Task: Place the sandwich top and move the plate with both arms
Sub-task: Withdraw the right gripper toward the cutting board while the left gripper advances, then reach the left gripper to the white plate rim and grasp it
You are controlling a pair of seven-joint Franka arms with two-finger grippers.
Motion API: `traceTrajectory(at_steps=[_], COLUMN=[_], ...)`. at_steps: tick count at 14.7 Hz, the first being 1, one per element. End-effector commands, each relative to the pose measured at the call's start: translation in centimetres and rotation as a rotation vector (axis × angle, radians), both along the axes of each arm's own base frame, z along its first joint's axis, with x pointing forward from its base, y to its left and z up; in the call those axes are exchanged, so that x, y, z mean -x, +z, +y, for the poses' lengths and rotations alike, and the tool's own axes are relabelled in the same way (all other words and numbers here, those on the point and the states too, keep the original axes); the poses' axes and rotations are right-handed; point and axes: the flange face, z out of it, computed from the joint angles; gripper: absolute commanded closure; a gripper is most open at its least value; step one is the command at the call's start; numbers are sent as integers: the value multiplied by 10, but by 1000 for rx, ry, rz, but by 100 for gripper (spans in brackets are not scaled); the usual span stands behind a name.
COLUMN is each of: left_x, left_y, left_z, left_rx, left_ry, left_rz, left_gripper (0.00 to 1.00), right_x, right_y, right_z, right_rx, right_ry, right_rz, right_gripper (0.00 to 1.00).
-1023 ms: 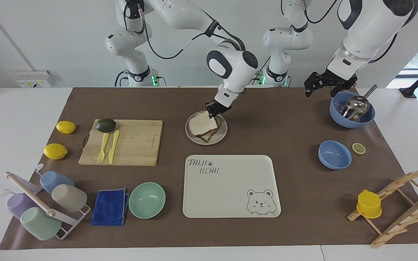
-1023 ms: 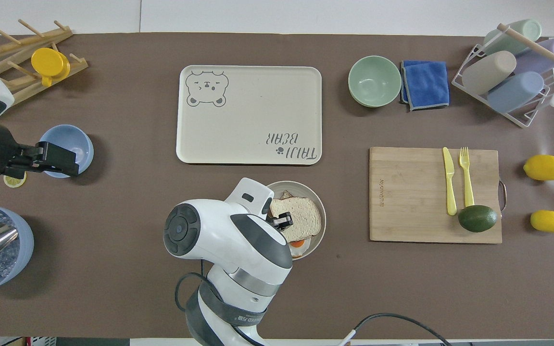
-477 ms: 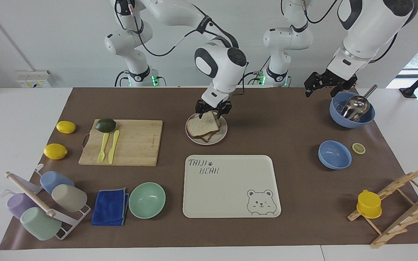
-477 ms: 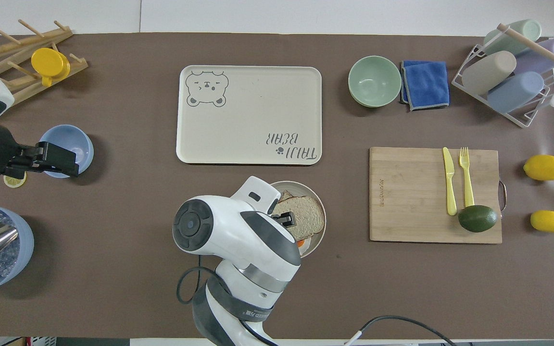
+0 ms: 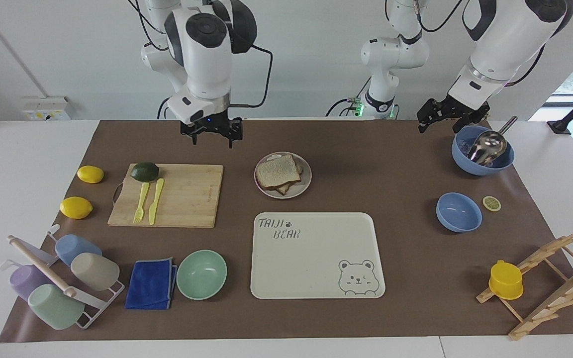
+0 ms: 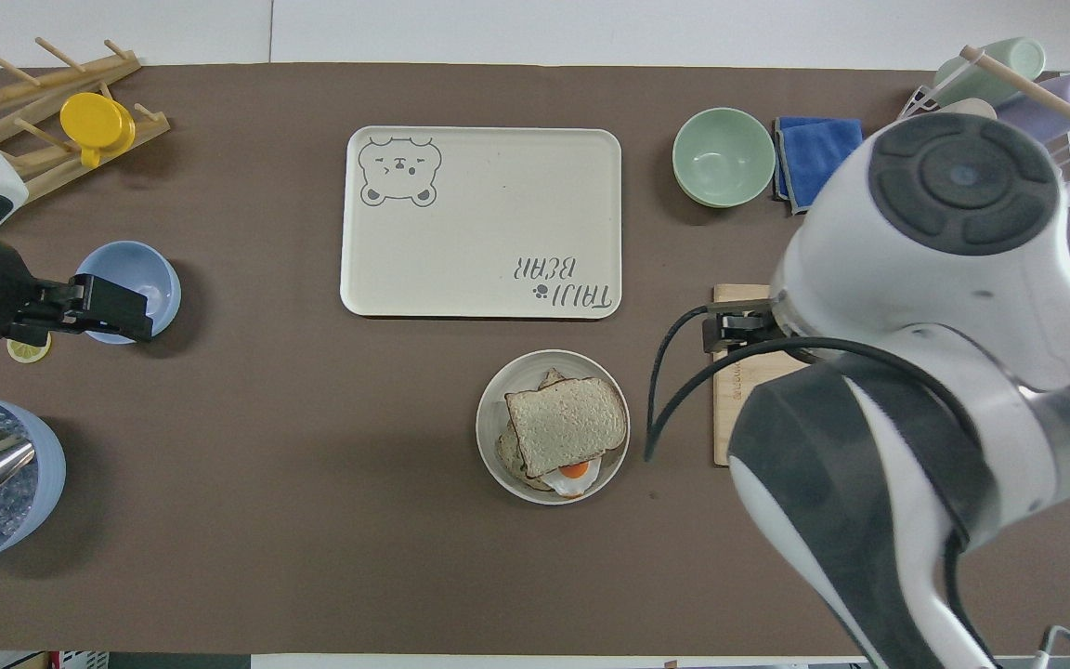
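Note:
The sandwich top [image 5: 277, 170] lies flat on the slice with the fried egg, on the round plate [image 5: 307, 183] in the middle of the mat. In the overhead view the sandwich top [image 6: 565, 424] covers most of the egg slice; a bit of egg [image 6: 574, 471] sticks out on the plate [image 6: 490, 437]. My right gripper [image 5: 212, 140] is open and empty, raised over the mat by the cutting board's corner. My left gripper [image 5: 440, 122] is open and empty, and waits in the air by the small blue bowl; it also shows in the overhead view [image 6: 131, 314].
The cream bear tray [image 5: 316, 256] lies just farther from the robots than the plate. A cutting board [image 5: 187, 196] with an avocado, fork and knife lies toward the right arm's end. A blue bowl with a ladle [image 5: 483, 151] and a small blue bowl [image 5: 458, 212] stand toward the left arm's end.
My right gripper let go of the sandwich top, which now lies flat on the egg slice. It rose and swung away toward the cutting board. The left arm has not moved.

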Motion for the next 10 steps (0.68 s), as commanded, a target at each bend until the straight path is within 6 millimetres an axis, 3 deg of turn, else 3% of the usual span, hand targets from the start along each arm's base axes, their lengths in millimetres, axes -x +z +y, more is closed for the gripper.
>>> traceTrajectory(at_steps=[1,3,5,7,10], left_x=[7,10,16,22,33], left_y=[2,0,-13,-46,-97], left_z=[1,-12,-52,-94,-127], left_rx=[-1,-1,6,20,35], left_ry=[24,42,6,9,-31], left_rz=[-3,-9,-20,-21,-16], left_gripper=[0,0,0,0,0], right_x=[13,12,10,5,2], right_y=[29,33,31,33,34], right_z=[-61,-87,-110,-137,-152], right_rx=[-37,-38,-41,-112,-111], right_ry=[30,4,-26,-11,-34], right_rz=[8,18,37,38,35], right_gripper=[0,0,0,0,0])
